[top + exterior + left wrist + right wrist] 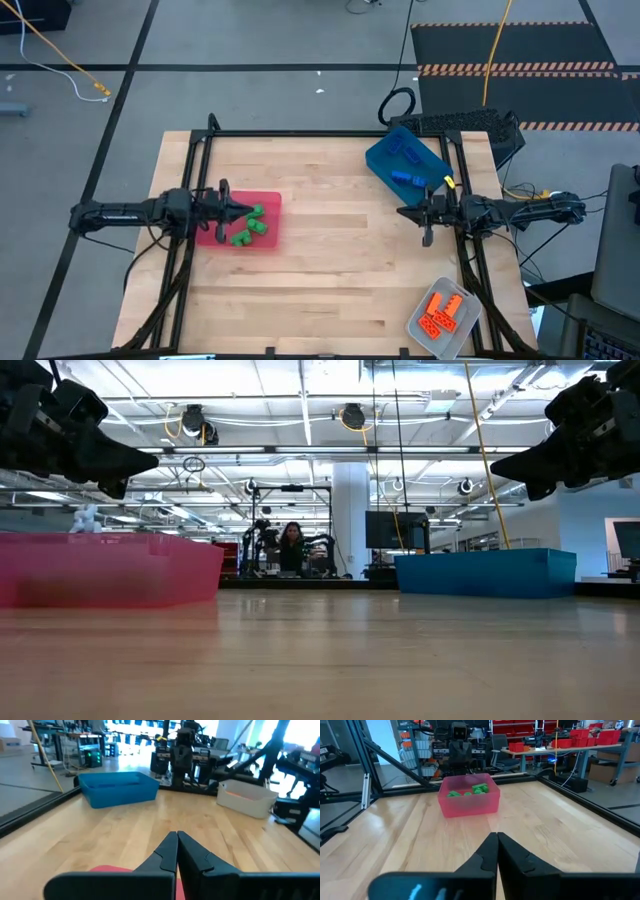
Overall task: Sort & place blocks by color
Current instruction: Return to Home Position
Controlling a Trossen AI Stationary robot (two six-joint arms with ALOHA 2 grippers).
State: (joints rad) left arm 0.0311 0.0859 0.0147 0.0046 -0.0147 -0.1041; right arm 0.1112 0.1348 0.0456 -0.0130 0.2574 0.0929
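Note:
Several green blocks (pixel 250 227) lie in the red tray (pixel 268 203) at the table's left. Blue blocks (pixel 403 178) lie in the blue tray (pixel 385 160) at the far right. Orange blocks (pixel 443 312) lie in the clear-grey tray (pixel 422 322) at the near right corner. My left gripper (pixel 247 207) is shut and empty, level above the red tray's left part. My right gripper (pixel 403 211) is shut and empty, held level just near of the blue tray. In the wrist views both pairs of fingers, left (pixel 177 838) and right (pixel 496 838), meet at their tips.
A black frame (pixel 330 134) runs along the table's far, left and right sides. The bare wooden table (pixel 330 280) lies between the three trays. A person (pixel 291 546) sits far off in the room behind.

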